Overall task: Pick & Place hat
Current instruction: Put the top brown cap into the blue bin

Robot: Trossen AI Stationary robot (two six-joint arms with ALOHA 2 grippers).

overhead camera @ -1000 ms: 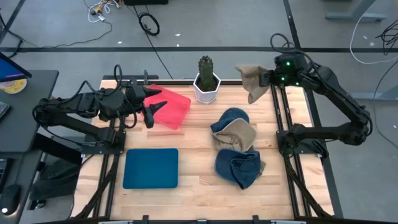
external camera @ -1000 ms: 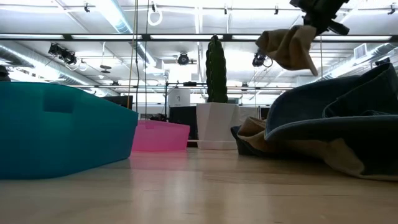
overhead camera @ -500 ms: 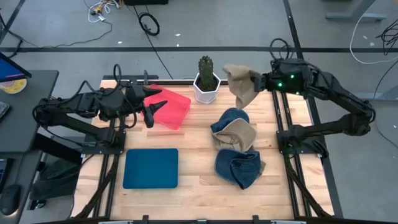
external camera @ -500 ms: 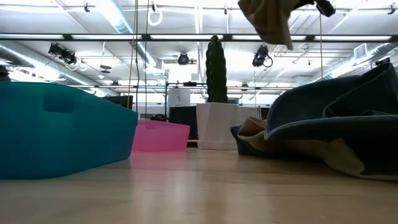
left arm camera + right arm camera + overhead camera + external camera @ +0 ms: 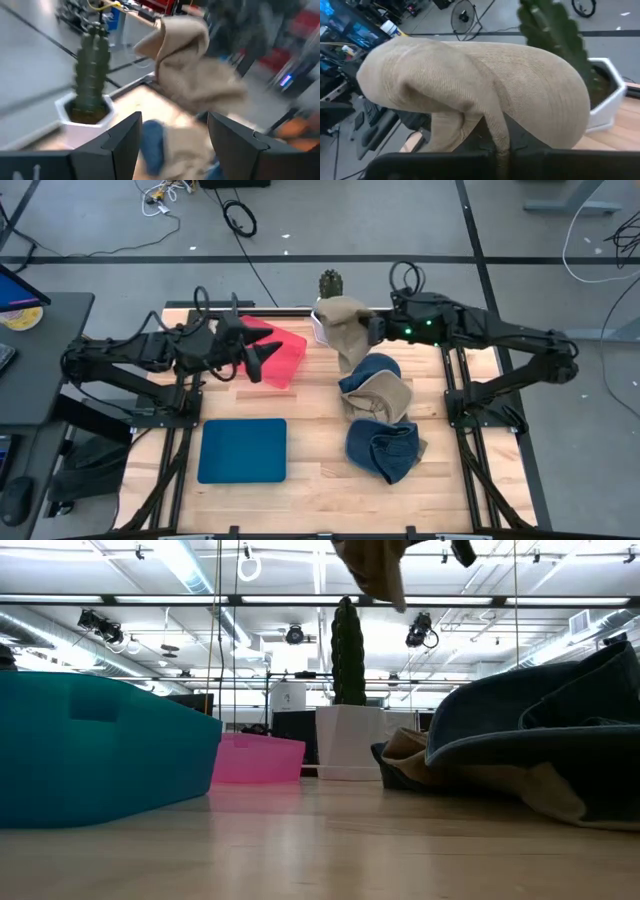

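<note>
A tan hat (image 5: 345, 332) hangs in the air beside the cactus (image 5: 330, 281) and over its white pot (image 5: 348, 742), with my right gripper (image 5: 371, 329) shut on it. The hat also shows at the top of the low view (image 5: 372, 564) and close up in the right wrist view (image 5: 470, 85). My left gripper (image 5: 259, 358) stands open over the pink bin (image 5: 281, 357), pointing toward the hat (image 5: 190, 65), with nothing between its fingers. More hats, blue and tan (image 5: 376, 392), lie heaped on the table at the right. My right gripper pinches a fold of the tan hat's cloth (image 5: 494, 131) between its two shut fingers. The fingers come from the table's right, slanting a little downward. The hat is lifted clear of the table and droops below and ahead of the fingers, slack.
A teal bin (image 5: 243, 450) sits near the front left. A second blue hat (image 5: 385, 450) lies near the front right and looms large in the low view (image 5: 540, 735). Bare wood shows between the bins and the hats.
My right gripper has swung from the table's far right corner toward the left, carrying the tan hat in the air until it hangs by the cactus pot. My left gripper has rolled about its own axis and shifted slightly toward the hat, still open.
</note>
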